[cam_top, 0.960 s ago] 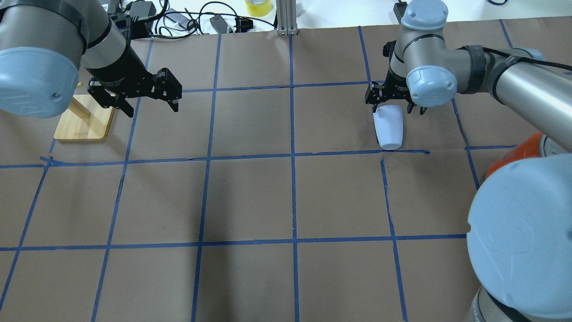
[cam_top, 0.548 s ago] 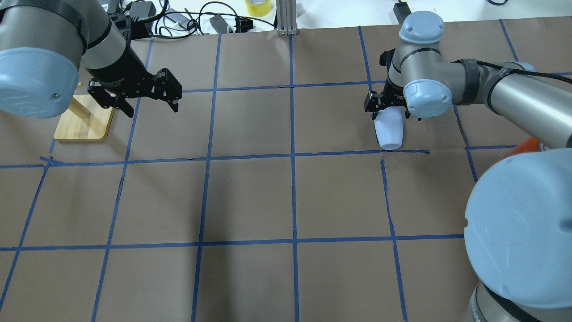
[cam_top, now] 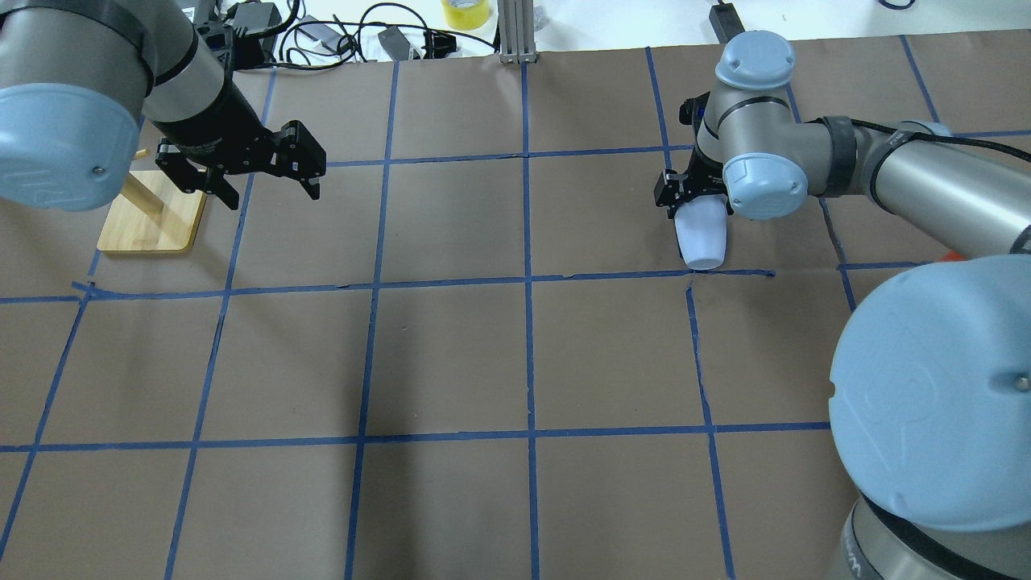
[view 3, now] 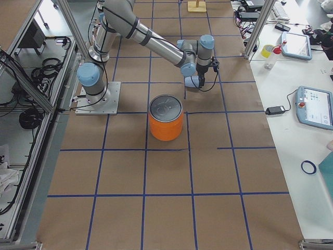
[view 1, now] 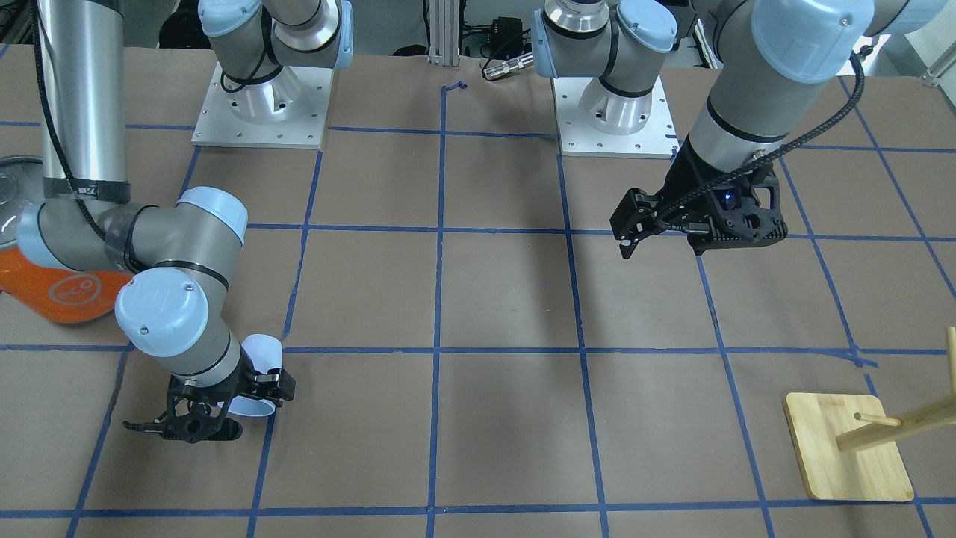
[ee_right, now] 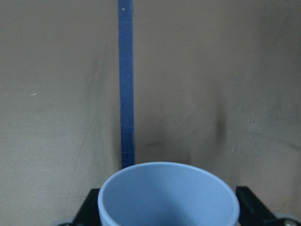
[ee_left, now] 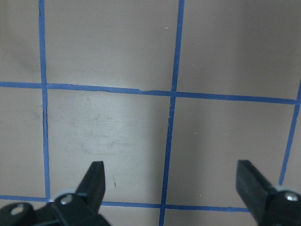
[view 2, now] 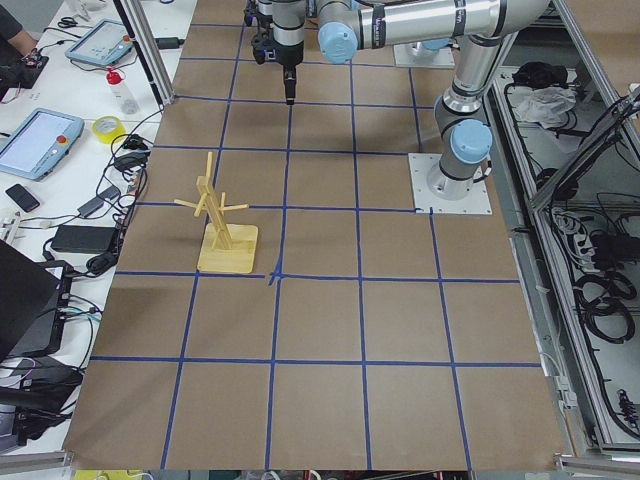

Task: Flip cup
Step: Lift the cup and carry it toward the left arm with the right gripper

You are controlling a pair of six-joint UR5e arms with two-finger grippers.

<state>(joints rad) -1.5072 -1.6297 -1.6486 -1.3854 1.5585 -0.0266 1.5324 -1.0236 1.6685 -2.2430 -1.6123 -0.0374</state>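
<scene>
The pale lavender-blue cup (cam_top: 701, 235) sits between the fingers of my right gripper (cam_top: 697, 201), which is open around its wide end. The narrow end points down and toward the robot's side. The right wrist view looks into the open mouth of the cup (ee_right: 167, 195) between the two fingers (ee_right: 249, 207). In the front-facing view the cup (view 1: 261, 351) is partly hidden behind the right gripper (view 1: 224, 407). I cannot tell whether the cup touches the table. My left gripper (cam_top: 272, 192) is open and empty, far off on the left; it also shows in the left wrist view (ee_left: 171, 172).
A big orange can (view 3: 166, 119) with a silver lid stands close to the right arm, on the robot's side of the cup; it also shows in the front-facing view (view 1: 63, 288). A wooden peg stand (cam_top: 153, 216) stands beside the left gripper. Cables and a tape roll (cam_top: 465, 11) lie past the far edge.
The right arm's wrist and elbow have come down over the cup, while the cup has barely moved. The left arm has not moved.
</scene>
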